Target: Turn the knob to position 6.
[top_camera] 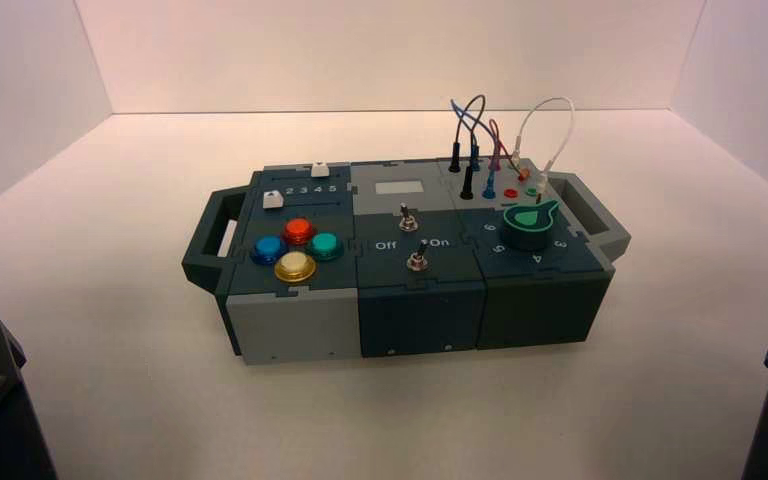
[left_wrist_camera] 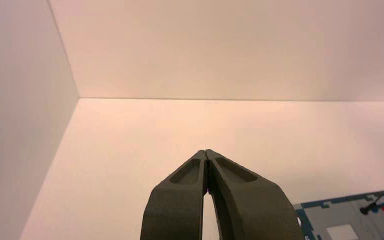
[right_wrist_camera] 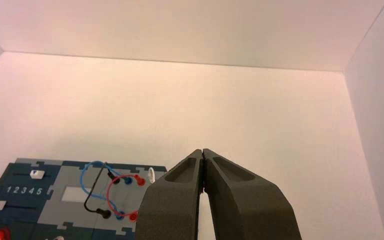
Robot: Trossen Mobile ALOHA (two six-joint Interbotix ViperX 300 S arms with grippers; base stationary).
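The knob [top_camera: 531,226], a black dial with a green rim and green teardrop pointer, sits at the right end of the box [top_camera: 400,300] in the high view. Its pointer aims toward the box's far right corner. The white digit 6 [top_camera: 489,228] lies just left of the knob, in an arc with 5, 4 and 3. My left gripper [left_wrist_camera: 206,151] is shut and empty, parked off the box's left. My right gripper [right_wrist_camera: 202,150] is shut and empty, parked off the box's right. The knob is hidden in both wrist views.
The box also bears coloured buttons [top_camera: 297,250] on the left, two metal toggle switches [top_camera: 416,260] in the middle, two white sliders [top_camera: 272,200], and looped wires [top_camera: 480,130] at the back right. Handles stick out at both ends. White walls surround the table.
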